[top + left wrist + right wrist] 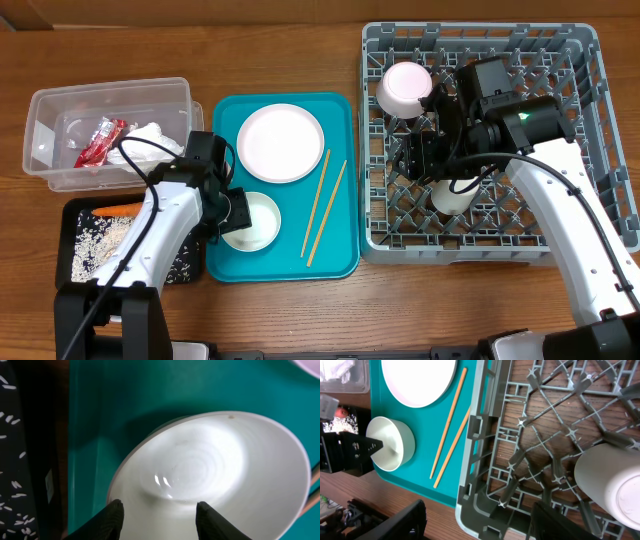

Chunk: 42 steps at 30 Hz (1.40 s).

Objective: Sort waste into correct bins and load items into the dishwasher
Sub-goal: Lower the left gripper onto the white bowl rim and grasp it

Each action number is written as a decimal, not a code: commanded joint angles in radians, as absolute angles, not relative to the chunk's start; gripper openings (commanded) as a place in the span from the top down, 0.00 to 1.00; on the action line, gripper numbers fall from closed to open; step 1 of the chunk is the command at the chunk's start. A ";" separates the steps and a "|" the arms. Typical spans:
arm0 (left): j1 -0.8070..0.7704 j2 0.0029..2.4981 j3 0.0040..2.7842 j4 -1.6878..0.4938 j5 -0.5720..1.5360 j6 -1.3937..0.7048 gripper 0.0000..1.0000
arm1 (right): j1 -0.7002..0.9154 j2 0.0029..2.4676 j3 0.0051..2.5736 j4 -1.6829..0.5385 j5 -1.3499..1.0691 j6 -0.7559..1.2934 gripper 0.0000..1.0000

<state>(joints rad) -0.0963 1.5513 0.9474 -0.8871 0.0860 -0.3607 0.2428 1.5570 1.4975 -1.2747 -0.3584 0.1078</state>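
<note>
The left end effector (160,516) stands about half apart at the small white bowl (215,455), which sits in the front-left corner of the teal tray (150,390). One finger appears to hang just outside the rim and the other inside, and no firm pinch on the wall shows yet. The likeliest trouble is a thin, off-centre grip on that smooth curved wall: the bowl could tip, skid across the tray, or swing and drop on the long carry to the dish rack (592,120). A skid to the left would knock it against the black tray (190,268) of rice crumbs just beside it, and a skid to the right would nudge the chopsticks (322,205). The right end effector (480,522) hangs wide open and empty over the rack, near the white cup (612,487). The two arms could therefore crowd each other there when the bowl arrives.
</note>
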 commanded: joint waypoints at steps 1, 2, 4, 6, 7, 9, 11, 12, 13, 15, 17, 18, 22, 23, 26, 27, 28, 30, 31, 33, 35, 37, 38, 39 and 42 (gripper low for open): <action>-0.090 1.549 0.921 -0.877 0.092 -0.363 0.53 | 0.247 1.554 1.497 -1.271 -0.353 0.105 0.30; -0.090 1.549 0.921 -0.878 0.092 -0.362 0.55 | 0.247 1.554 1.497 -1.271 -0.353 0.105 0.30; -0.090 1.549 0.926 -0.878 0.093 -0.359 0.54 | 0.247 1.554 1.497 -1.271 -0.353 0.105 0.30; -0.090 1.548 0.945 -0.881 0.097 -0.360 0.53 | 0.247 1.554 1.497 -1.270 -0.353 0.105 0.30; -0.090 1.548 0.960 -0.888 0.099 -0.359 0.52 | 0.247 1.554 1.497 -1.270 -0.353 0.105 0.30; -0.090 1.548 0.999 -0.911 0.102 -0.359 0.51 | 0.247 1.554 1.497 -1.270 -0.353 0.105 0.30; -0.090 1.548 1.048 -0.951 0.101 -0.350 0.50 | 0.247 1.554 1.497 -1.271 -0.353 0.105 0.30; -0.090 1.548 1.070 -0.972 0.100 -0.341 0.50 | 0.248 1.554 1.497 -1.271 -0.353 0.105 0.30; -0.090 1.548 1.090 -0.994 0.093 -0.339 0.49 | 0.247 1.554 1.497 -1.271 -0.353 0.105 0.30; -0.090 1.548 1.115 -1.031 0.075 -0.340 0.50 | 0.247 1.554 1.497 -1.271 -0.353 0.105 0.30; -0.090 1.548 1.115 -1.048 0.055 -0.340 0.51 | 0.247 1.554 1.497 -1.271 -0.352 0.105 0.30; -0.090 1.549 1.113 -1.052 0.039 -0.340 0.52 | 0.247 1.554 1.497 -1.270 -0.352 0.105 0.29; -0.090 1.550 1.073 -1.027 0.014 -0.340 0.53 | 0.247 1.554 1.497 -1.270 -0.352 0.105 0.30; -0.090 1.550 1.061 -1.021 0.006 -0.341 0.53 | 0.248 1.554 1.497 -1.270 -0.352 0.105 0.30; -0.090 1.550 1.039 -1.011 -0.019 -0.345 0.52 | 0.247 1.554 1.497 -1.270 -0.352 0.105 0.29; -0.090 1.550 1.034 -1.002 -0.019 -0.345 0.53 | 0.247 1.554 1.497 -1.270 -0.352 0.105 0.30; -0.090 1.550 1.029 -0.992 -0.019 -0.345 0.52 | 0.247 1.554 1.497 -1.270 -0.352 0.105 0.30; -0.090 1.550 1.017 -0.974 -0.018 -0.345 0.52 | 0.247 1.554 1.497 -1.270 -0.352 0.105 0.30; -0.090 1.550 1.009 -0.966 -0.019 -0.345 0.52 | 0.247 1.554 1.497 -1.270 -0.352 0.105 0.29; -0.090 1.550 0.993 -0.952 -0.019 -0.345 0.51 | 0.247 1.554 1.497 -1.270 -0.352 0.105 0.29; -0.090 1.550 0.977 -0.935 -0.019 -0.345 0.50 | 0.247 1.554 1.497 -1.270 -0.352 0.105 0.29; -0.090 1.550 0.960 -0.920 -0.019 -0.345 0.49 | 0.247 1.554 1.497 -1.270 -0.352 0.105 0.29; -0.090 1.550 0.950 -0.910 -0.019 -0.345 0.49 | 0.247 1.554 1.497 -1.270 -0.352 0.105 0.29; -0.090 1.550 0.940 -0.901 -0.019 -0.345 0.49 | 0.247 1.554 1.497 -1.270 -0.352 0.105 0.29; -0.090 1.550 0.909 -0.873 -0.019 -0.345 0.50 | 0.247 1.554 1.497 -1.270 -0.352 0.105 0.29</action>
<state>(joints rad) -0.0963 1.5513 0.9417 -0.8886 -0.0021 -0.3599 0.2428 1.5570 1.4975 -1.2747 -0.3588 0.1078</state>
